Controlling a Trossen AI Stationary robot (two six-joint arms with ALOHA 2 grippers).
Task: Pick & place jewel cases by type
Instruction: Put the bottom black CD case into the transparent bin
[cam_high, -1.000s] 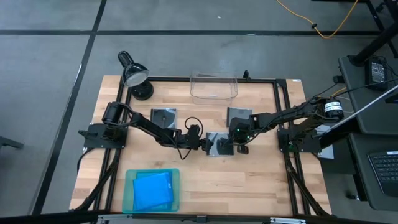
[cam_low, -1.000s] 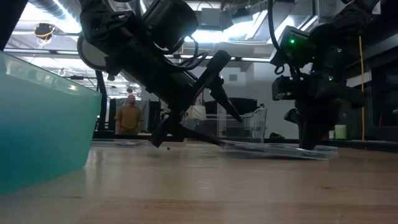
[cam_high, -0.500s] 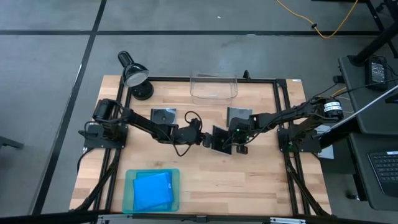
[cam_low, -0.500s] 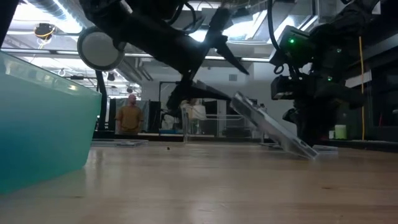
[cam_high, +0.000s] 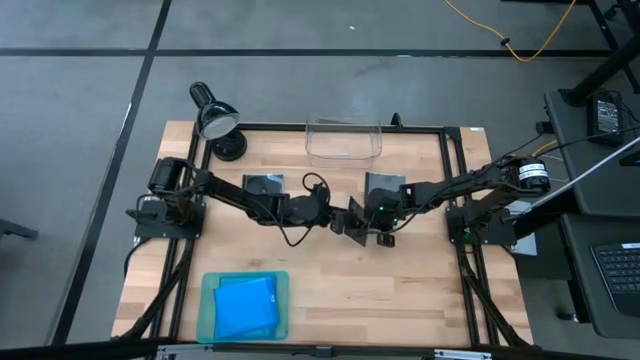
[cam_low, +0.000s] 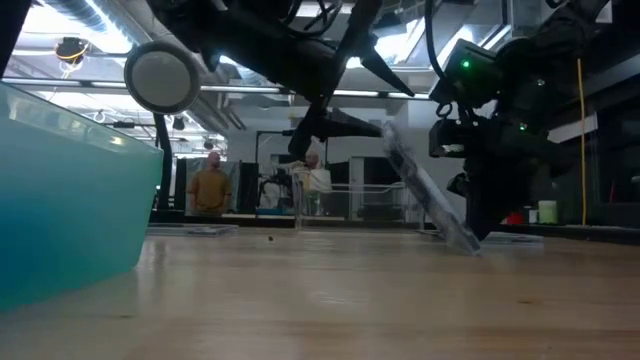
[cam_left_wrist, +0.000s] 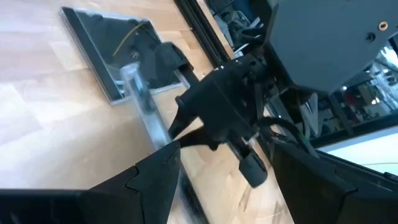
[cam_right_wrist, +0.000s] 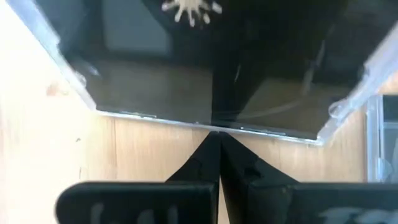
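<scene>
A square dark grey jewel case (cam_high: 355, 218) stands steeply tilted at the table's middle between both grippers. Its lower edge (cam_low: 463, 243) is on the wood and its upper edge (cam_low: 388, 130) is raised. My left gripper (cam_high: 338, 217) is open at the raised edge. My right gripper (cam_high: 379, 228) is shut at the lower edge. Two more grey cases lie flat, one left of centre (cam_high: 265, 186) and one right of centre (cam_high: 385, 185). The blue cases (cam_high: 245, 305) lie stacked in the teal tray (cam_high: 210, 300). My left gripper (cam_low: 398, 112) comes slanting from the table's left. Its lower finger (cam_low: 350, 125) meets the case's raised edge, which runs along that finger's inner side (cam_left_wrist: 158, 171); the other finger (cam_low: 395, 80) stands clear. The case leans tilted, lower edge on the table. My right gripper (cam_right_wrist: 217, 140) points its shut fingertips from the table's right against the case's lower edge (cam_right_wrist: 211, 127). That edge rests on the wood, and the case rises slanting away from the fingers.
A clear plastic bin (cam_high: 343, 140) stands at the far edge and a black desk lamp (cam_high: 215, 120) at the far left corner. Bare wood lies toward the near edge, right of the tray. A person (cam_low: 208, 185) stands in the room beyond the table.
The grey case lay flat a second ago. Its left edge has been raised while its right edge stayed on the table by my right gripper, so it now stands steeply tilted. My left gripper has risen and moved toward the table's right with that edge.
</scene>
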